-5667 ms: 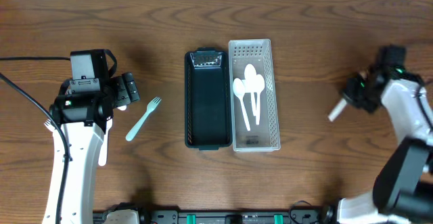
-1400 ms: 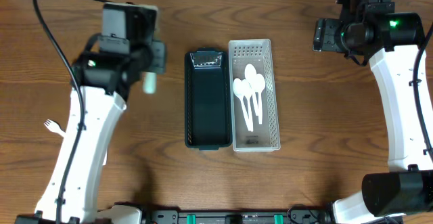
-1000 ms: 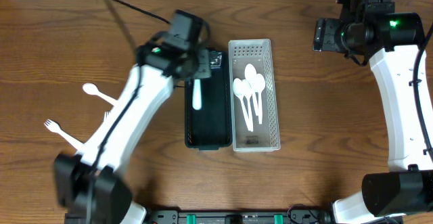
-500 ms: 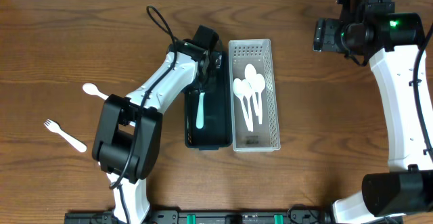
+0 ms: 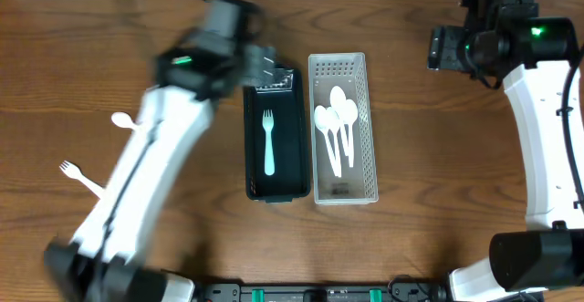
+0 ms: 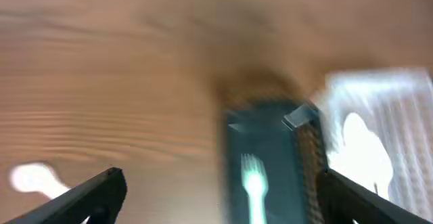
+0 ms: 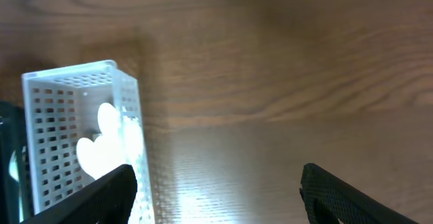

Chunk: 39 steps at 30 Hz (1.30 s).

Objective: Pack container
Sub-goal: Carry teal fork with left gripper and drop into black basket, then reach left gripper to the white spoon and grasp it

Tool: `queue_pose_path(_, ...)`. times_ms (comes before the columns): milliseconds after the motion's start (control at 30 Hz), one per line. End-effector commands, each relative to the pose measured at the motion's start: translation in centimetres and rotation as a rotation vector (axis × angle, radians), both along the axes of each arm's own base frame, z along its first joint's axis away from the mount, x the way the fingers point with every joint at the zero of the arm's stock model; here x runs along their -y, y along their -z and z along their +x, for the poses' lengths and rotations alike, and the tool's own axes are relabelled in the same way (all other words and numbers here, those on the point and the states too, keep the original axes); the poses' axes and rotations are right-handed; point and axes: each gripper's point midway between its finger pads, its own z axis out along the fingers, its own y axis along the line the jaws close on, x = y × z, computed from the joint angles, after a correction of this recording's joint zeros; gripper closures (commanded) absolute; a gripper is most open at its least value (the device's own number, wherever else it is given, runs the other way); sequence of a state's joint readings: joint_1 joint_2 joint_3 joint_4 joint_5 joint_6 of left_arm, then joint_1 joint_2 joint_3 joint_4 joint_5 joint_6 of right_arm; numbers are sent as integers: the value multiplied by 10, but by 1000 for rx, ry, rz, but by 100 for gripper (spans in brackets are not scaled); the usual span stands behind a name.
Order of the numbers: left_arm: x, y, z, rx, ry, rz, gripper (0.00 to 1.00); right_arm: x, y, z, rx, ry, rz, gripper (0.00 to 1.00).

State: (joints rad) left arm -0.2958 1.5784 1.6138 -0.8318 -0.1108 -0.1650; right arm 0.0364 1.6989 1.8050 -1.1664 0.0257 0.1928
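Fork [image 5: 268, 143], pale teal, in black bin [image 5: 290, 161]

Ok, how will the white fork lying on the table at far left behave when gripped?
The white fork looks like thin plastic: probably very light, slightly bendy. Lying flat on the smooth table, it may skid rather than lift. Its flat shape makes rolling unlikely.

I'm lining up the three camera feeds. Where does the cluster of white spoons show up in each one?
Overhead: the white spoons lie inside the white perforated tray, just right of centre.
Left wrist: blurred, near the right edge, in the same tray.
Right wrist: lower left, seen over the tray's wall.
Shared landmark: the white perforated tray, which stands beside the dark bin.
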Motion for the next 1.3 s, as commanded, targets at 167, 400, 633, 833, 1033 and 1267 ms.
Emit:
queue_pose_path(167,-190,-6,-30,-14,-674,-85,2,12,4,-4,-26,2,-26,18)
queue_pose_path(400,-271,65,-55,-175,-1005,-144,2,12,4,-4,-26,1,-27,17)
queue_pose_path(633,-286,150,-50,-387,-1050,-195,2,12,4,-4,-25,1,-27,17)
queue_pose_path(833,-288,207,-43,-491,-1055,-185,2,12,4,-4,-25,5,-25,17)
queue_pose_path(1033,-291,236,-36,-508,-1078,-193,2,12,4,-4,-26,11,-21,17)
queue_pose_path(1267,-278,258,-15,-508,-982,-281,2,12,4,-4,-26,24,-13,17)
